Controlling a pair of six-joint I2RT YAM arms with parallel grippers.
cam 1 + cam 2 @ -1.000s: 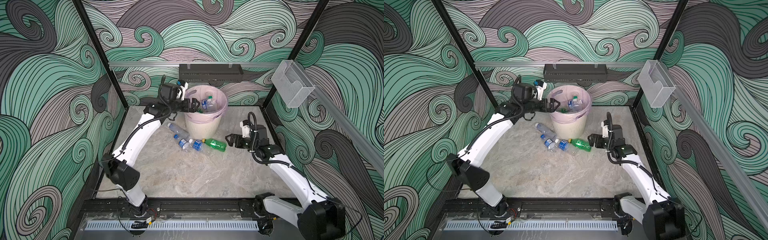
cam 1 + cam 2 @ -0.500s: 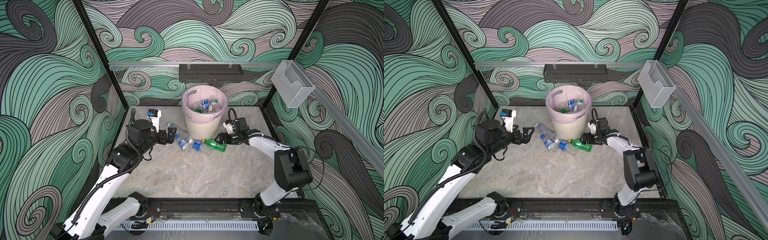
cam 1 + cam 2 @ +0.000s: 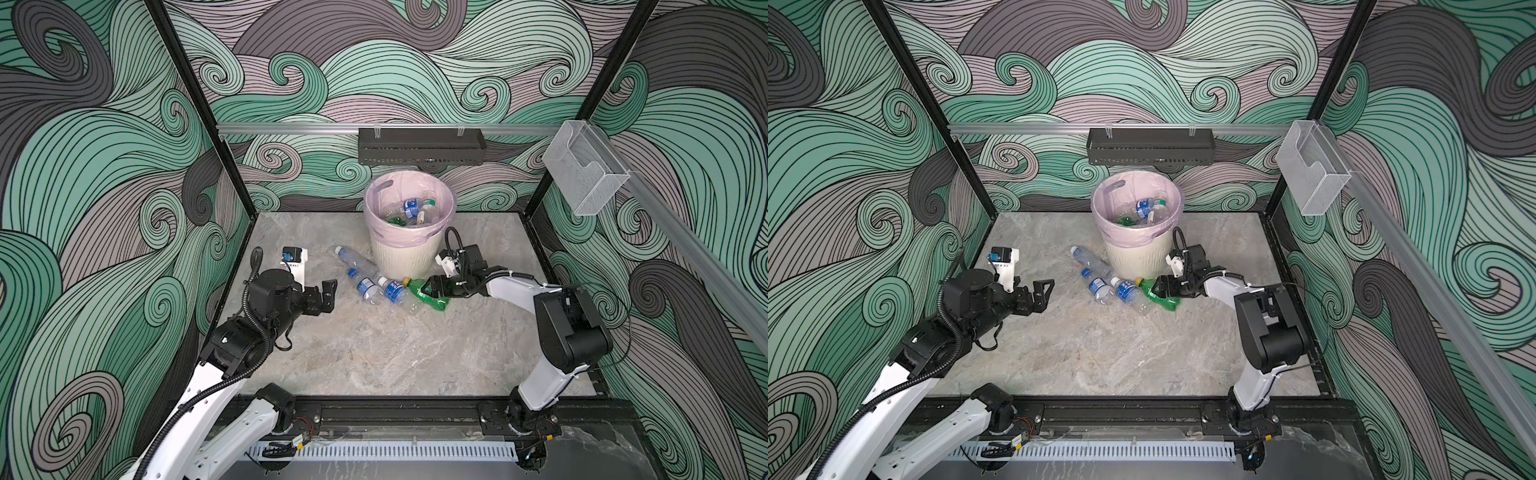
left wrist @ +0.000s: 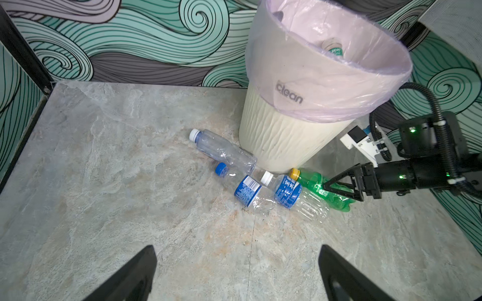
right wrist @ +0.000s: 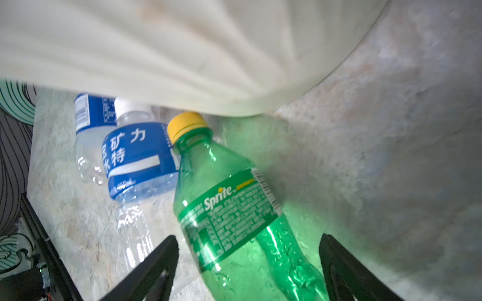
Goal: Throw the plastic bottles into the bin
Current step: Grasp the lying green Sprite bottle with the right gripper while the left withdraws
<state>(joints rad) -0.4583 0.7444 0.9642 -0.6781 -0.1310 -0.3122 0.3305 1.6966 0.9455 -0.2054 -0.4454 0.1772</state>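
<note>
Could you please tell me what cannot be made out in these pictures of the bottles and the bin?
- How many plastic bottles lie in the round cream ribbed bin: in both top views, its pink liner and wall hide the lower ones.
- Base of the green Sprite bottle: in the right wrist view, cut off by the bottom edge.
- Whether the right gripper touches that bottle: too small in both top views.

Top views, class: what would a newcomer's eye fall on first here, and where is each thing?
First the swirling green-and-grey wave-patterned walls all around. Then the round cream-white ribbed bin with its pale pink bag, at the back of the grey marbled table, bottles already inside. At its foot lies a green plastic bottle with a yellow cap, straddled by the open right gripper.
</note>
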